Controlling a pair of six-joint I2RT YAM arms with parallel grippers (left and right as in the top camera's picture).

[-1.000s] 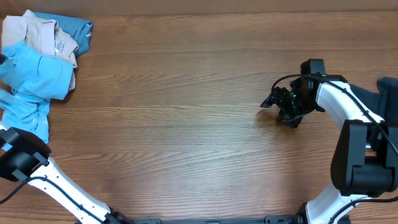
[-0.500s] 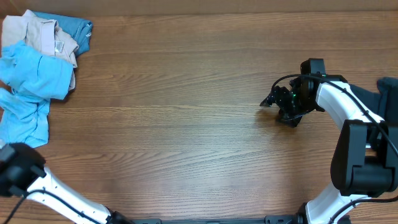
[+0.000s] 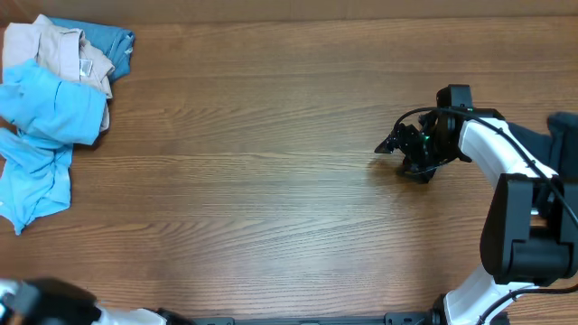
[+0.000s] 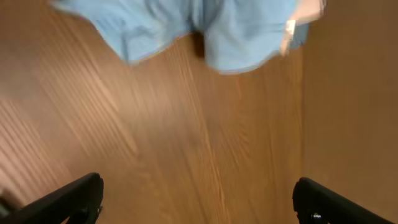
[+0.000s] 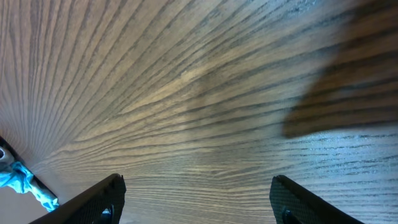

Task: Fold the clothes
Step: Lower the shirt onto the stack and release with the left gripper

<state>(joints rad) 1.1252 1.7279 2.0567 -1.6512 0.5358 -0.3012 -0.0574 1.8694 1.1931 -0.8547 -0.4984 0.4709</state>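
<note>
No words or numbers can be read anywhere: the small white tag (image 3: 88, 67) on the beige cloth (image 3: 54, 45), which lies just above the light blue T-shirt (image 3: 54, 108), is too tiny and blurry to make out.

The sky-blue T-shirt (image 3: 41, 135) runs off the left edge of the overhead view. In the blurred left wrist view the top edge cuts it off, and a white tag (image 4: 289, 28) near it is too smeared to read. The denim-blue garment (image 3: 113, 41) lies mostly under the beige garment (image 3: 54, 50). A dark navy garment (image 3: 564, 131) is clipped by the right edge, partly behind the right arm (image 3: 488, 149). The left arm (image 3: 41, 302) is a blur in the bottom corner. A blue scrap (image 5: 22, 180) in the right wrist view is too small to identify.
</note>
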